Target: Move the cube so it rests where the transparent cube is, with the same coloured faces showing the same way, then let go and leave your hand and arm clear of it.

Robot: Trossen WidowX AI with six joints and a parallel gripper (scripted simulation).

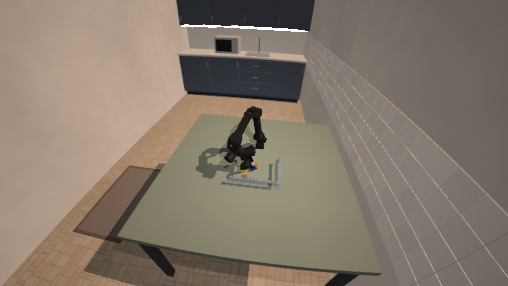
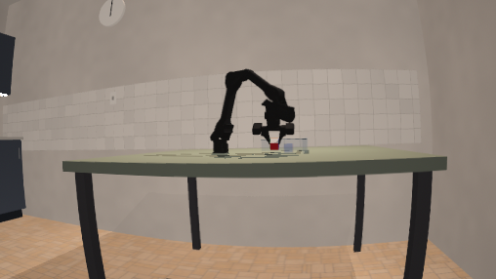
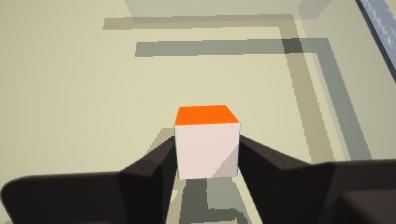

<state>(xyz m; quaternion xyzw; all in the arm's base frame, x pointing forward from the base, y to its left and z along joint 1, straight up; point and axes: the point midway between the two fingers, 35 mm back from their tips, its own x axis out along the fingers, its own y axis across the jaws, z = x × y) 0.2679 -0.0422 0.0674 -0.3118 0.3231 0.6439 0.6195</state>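
My gripper [image 3: 205,140] is shut on the cube [image 3: 207,141]. In the wrist view the cube shows a white face toward the camera and an orange face on the far side. In the exterior view the cube [image 2: 274,145] shows a red face and hangs just above the table. In the top view it [image 1: 251,167] shows orange and blue under the black arm [image 1: 245,137]. The transparent cube [image 2: 288,146] stands a little to the right of the held cube, inside a pale L-shaped frame [image 1: 265,177].
The pale frame's bars [image 3: 300,75] run across the table ahead and to the right in the wrist view. The arm's base [image 2: 220,145] stands to the left in the exterior view. A brown mat [image 1: 117,202] lies beside the table.
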